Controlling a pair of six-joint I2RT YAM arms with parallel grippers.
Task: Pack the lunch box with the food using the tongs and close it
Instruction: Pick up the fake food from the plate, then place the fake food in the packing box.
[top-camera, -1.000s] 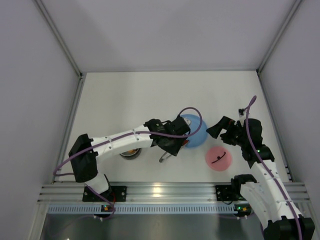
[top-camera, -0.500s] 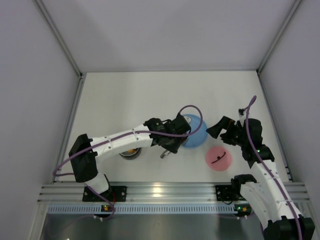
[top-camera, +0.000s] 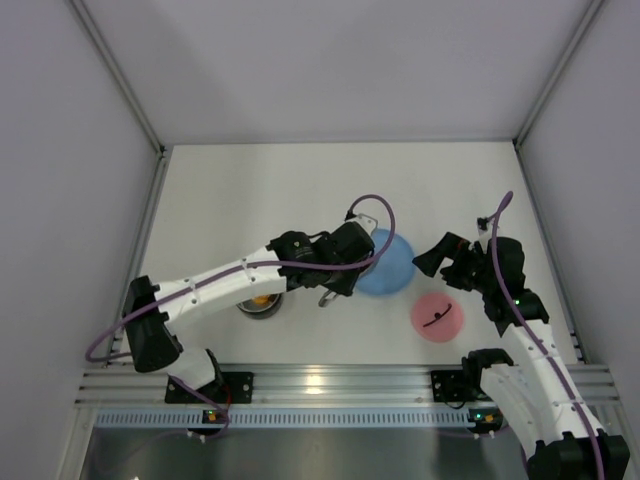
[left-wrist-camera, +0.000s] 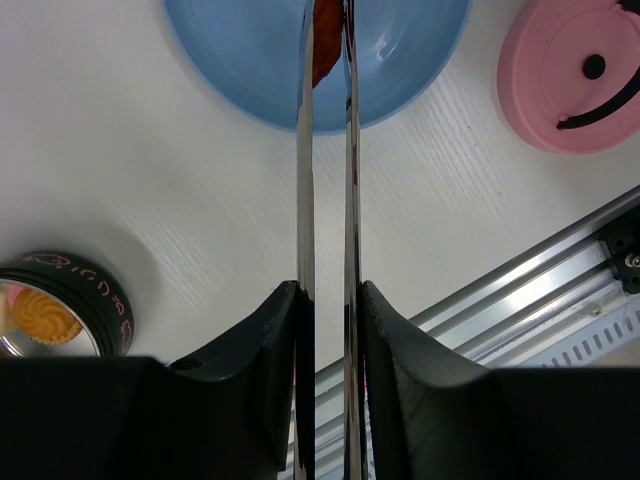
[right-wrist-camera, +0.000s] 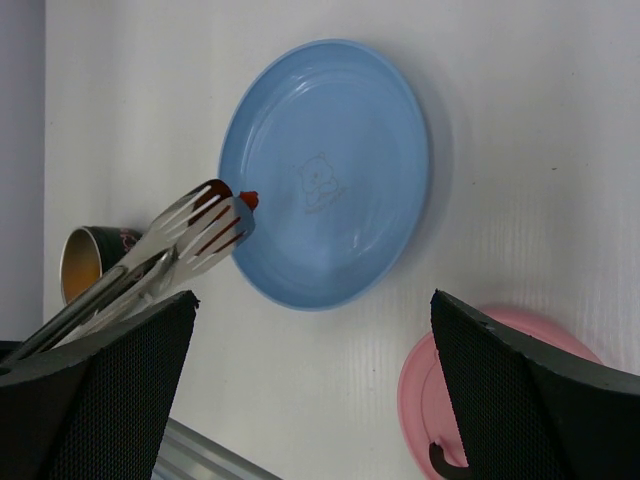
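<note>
My left gripper (left-wrist-camera: 328, 290) is shut on the silver tongs (left-wrist-camera: 305, 150), squeezing their two arms close together. The tongs' slotted tips (right-wrist-camera: 205, 222) pinch a red-brown food piece (left-wrist-camera: 326, 45) over the left edge of the blue plate (left-wrist-camera: 240, 60). The steel lunch box (left-wrist-camera: 100, 300) stands open to the left, with an orange disc (left-wrist-camera: 45, 315) inside. In the top view it (top-camera: 268, 310) is partly hidden under the left arm. The pink lid (top-camera: 436, 316) with its black strap lies right of the plate. My right gripper (top-camera: 432, 262) hovers open above the table between plate and lid.
The blue plate (top-camera: 395, 260) looks bare apart from a printed figure. An aluminium rail (top-camera: 320, 380) runs along the near table edge, close to the lid. White walls enclose the table on the left, right and far sides.
The left gripper has squeezed the tongs tighter. It has shifted a little upward and away from the rail, with the red-brown piece in the tips. The right arm has not moved.
</note>
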